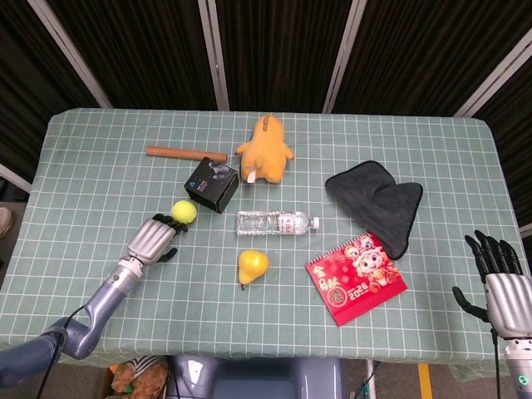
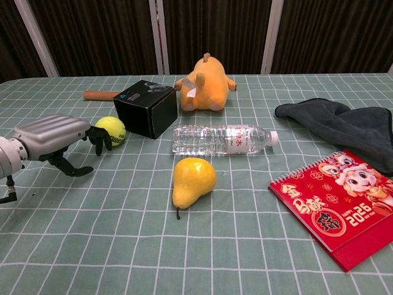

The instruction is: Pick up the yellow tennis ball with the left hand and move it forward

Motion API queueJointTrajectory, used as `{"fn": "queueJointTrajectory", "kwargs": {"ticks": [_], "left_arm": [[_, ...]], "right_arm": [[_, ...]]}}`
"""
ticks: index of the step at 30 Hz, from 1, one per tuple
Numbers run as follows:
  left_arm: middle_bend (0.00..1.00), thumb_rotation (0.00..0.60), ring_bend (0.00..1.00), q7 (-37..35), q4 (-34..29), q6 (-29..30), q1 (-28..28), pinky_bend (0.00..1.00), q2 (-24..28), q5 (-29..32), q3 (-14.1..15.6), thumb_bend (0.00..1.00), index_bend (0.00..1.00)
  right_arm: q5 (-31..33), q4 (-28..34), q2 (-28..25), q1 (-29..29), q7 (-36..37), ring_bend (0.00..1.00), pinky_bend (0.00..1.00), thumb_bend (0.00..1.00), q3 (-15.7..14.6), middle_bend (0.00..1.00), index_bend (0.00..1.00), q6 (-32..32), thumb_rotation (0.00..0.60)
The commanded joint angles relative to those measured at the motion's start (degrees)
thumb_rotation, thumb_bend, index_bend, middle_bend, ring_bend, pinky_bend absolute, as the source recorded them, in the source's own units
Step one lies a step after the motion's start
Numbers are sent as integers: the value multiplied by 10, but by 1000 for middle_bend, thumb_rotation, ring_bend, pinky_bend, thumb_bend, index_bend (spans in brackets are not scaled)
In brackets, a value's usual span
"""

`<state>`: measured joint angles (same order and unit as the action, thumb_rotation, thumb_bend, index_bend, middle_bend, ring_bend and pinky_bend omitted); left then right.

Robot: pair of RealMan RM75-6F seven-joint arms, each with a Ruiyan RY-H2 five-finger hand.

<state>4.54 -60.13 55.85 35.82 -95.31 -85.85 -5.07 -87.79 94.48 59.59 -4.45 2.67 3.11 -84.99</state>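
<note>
The yellow tennis ball point(image 1: 184, 211) point(image 2: 111, 130) lies on the green checked tablecloth, just left of the black box point(image 1: 212, 184) point(image 2: 147, 107). My left hand point(image 1: 152, 239) point(image 2: 52, 136) sits at the near left of the ball, low over the cloth. Its dark fingertips point(image 2: 100, 137) curl down against the ball's near left side, while the thumb point(image 2: 75, 169) hangs apart below; the ball is not enclosed. My right hand point(image 1: 499, 278) shows only in the head view, off the table's near right corner, fingers spread and holding nothing.
Right of the ball lie a water bottle point(image 1: 276, 222) on its side and a yellow pear point(image 1: 253, 266). A wooden stick point(image 1: 184, 154) and an orange plush point(image 1: 266, 150) are at the back. A dark cloth point(image 1: 378, 199) and a red calendar point(image 1: 356, 278) lie to the right.
</note>
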Motion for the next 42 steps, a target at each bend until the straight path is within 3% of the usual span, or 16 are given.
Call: {"fn": "queueJointTrajectory", "kwargs": {"ticks": [1, 25, 36, 42], "left_arm": [[374, 600, 264, -2, 3, -1, 6, 270, -2, 0, -2, 315, 305], [360, 600, 253, 16, 25, -48, 70, 267, -21, 27, -22, 316, 310], [291, 600, 141, 21, 30, -57, 92, 139, -16, 31, -26, 316, 258], [278, 600, 137, 33, 29, -63, 100, 126, -16, 38, -26, 315, 257]], "right_arm": [[-1, 1, -2, 0, 3, 0, 0, 356, 0, 0, 0, 0, 600], [-5, -4, -8, 6, 20, 0, 0, 356, -1, 0, 0, -11, 600], [-3, -3, -7, 5, 17, 0, 0, 356, 0, 0, 0, -8, 600], [-6, -2, -8, 6, 20, 0, 0, 356, 0, 0, 0, -13, 600]]}}
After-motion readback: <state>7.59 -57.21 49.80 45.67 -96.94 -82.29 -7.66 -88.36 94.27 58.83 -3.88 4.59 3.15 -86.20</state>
